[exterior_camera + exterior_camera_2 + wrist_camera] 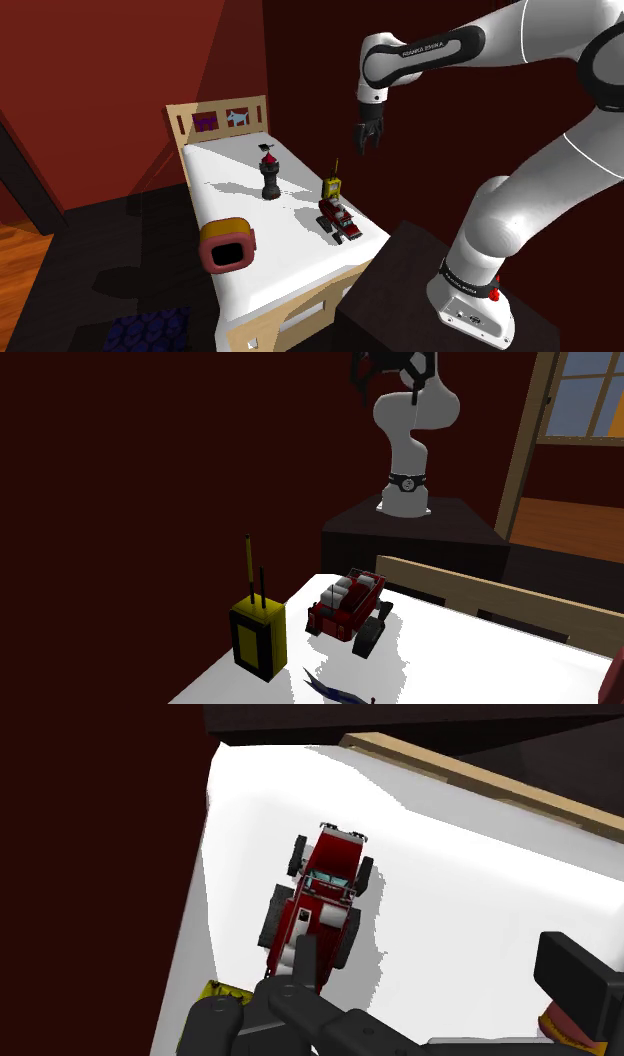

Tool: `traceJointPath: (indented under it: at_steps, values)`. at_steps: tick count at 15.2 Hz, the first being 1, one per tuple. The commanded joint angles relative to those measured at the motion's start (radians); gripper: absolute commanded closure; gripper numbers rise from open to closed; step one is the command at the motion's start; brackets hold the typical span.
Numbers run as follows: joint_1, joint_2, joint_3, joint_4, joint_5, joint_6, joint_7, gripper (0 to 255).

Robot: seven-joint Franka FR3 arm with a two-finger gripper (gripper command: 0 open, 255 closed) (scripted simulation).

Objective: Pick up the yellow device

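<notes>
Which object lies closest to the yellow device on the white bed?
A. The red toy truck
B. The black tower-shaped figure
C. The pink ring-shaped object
A: the red toy truck sits right beside the yellow device near the edge of the bed, while the black figure and the pink object lie farther off.
</notes>
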Motion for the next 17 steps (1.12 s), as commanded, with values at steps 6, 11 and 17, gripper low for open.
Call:
traceJointPath:
  at_steps: [6,11,17]
  values:
    - [0.000,0.278,-0.081,0.146,0.001,0.103,-0.202,0]
    - [-0.013,0.486,-0.109,0.288,0.033,0.146,-0.339,0]
    - [-0.054,0.741,-0.108,0.505,0.080,0.158,-0.485,0]
